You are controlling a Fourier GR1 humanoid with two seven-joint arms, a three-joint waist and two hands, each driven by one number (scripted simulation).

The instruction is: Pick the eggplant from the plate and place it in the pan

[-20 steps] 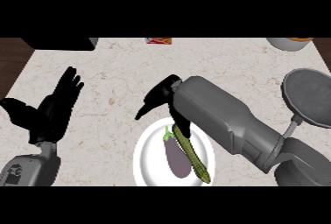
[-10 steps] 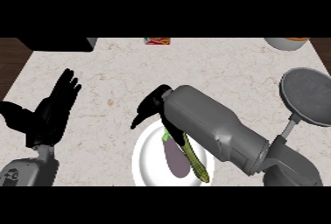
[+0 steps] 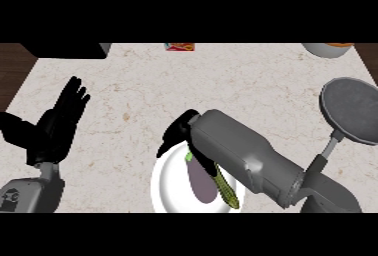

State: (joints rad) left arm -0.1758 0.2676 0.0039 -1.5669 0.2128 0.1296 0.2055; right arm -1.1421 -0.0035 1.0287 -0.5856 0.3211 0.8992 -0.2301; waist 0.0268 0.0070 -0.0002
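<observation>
Your right hand (image 3: 177, 134): over the top rim of the white plate (image 3: 164, 185), whether its fingers are apart or together you cannot tell | eggplant (image 3: 199, 181): lying on that plate, beside a green-yellow vegetable (image 3: 226, 189) | pan (image 3: 356, 111): well apart at right | left hand (image 3: 57, 122): resting at left, fingers straight, apart.

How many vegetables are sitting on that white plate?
2. A purple eggplant lies in the middle of the plate, and a yellow-green corn cob lies right of it. The forearm covers the plate's upper right, so more may be hidden.
</observation>
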